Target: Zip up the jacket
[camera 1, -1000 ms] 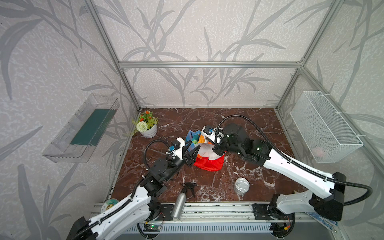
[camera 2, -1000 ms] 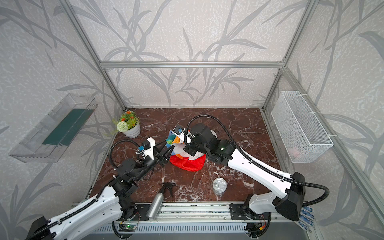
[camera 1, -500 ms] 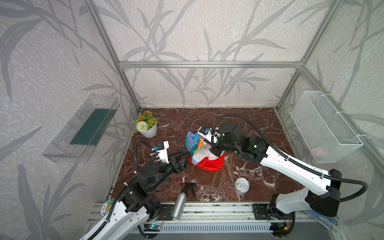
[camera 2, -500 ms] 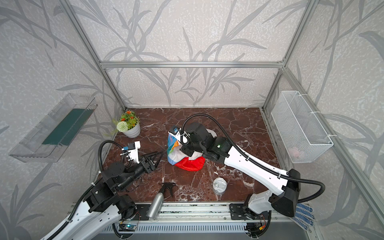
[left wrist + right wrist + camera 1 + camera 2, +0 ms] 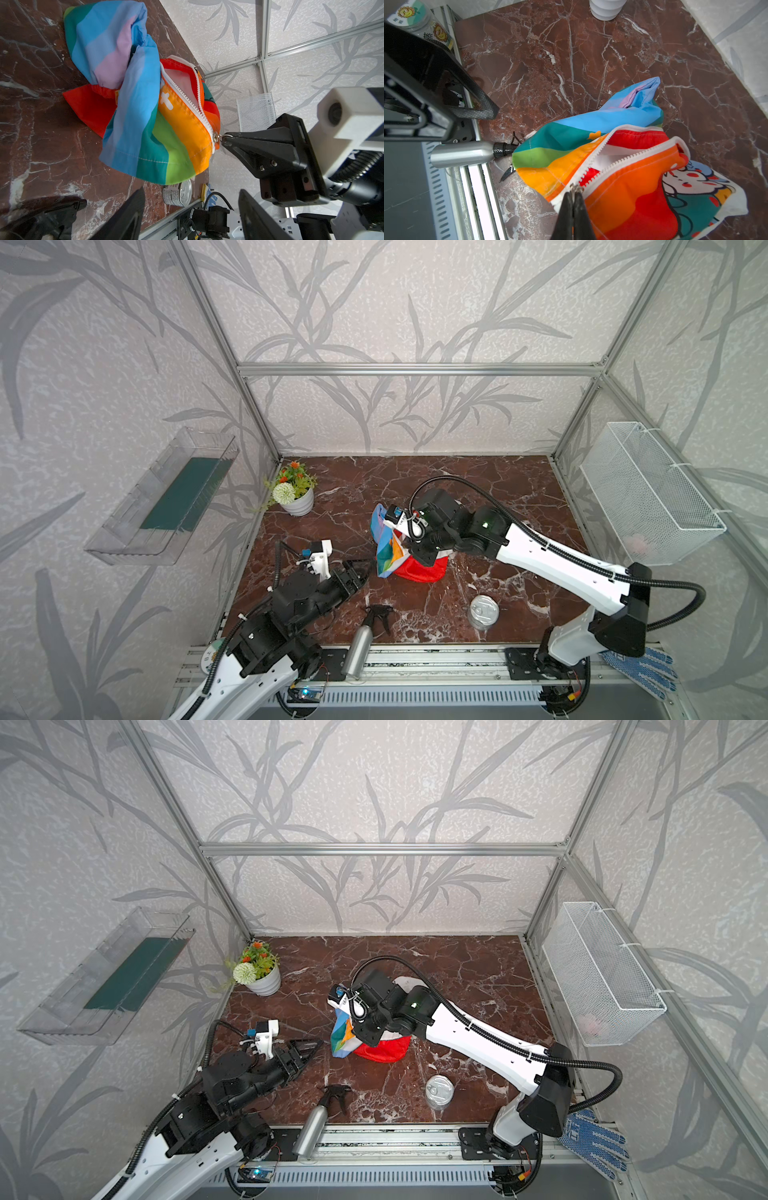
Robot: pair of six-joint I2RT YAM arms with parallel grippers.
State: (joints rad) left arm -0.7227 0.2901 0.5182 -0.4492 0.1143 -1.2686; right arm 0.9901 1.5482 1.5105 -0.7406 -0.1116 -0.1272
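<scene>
1. Jacket (image 5: 390, 549) sits mid-table (image 5: 478, 489) — front hoisted by its zipper pull (image 5: 217, 138), red hood end slumped on the marble. The slider is near the bottom and the teeth above it gape open.
2. Handling, my read: light, thin, floppy, a bit slick. It has no stiffness, so the zipper only runs if the teeth are kept taut. Best holds — the metal pull, plus the hem (image 5: 204, 158) just under the slider for counter-tension.
3. Right gripper (image 5: 574, 194): pinched tight on the pull.
4. Left gripper (image 5: 368, 565): spread wide, empty, apart from the cloth.
5. Versus a second ago: left gripper was against the jacket with narrower jaws, and has now backed off and opened further. Right grip is unchanged, and that arm has swung slightly left with the cloth.
</scene>
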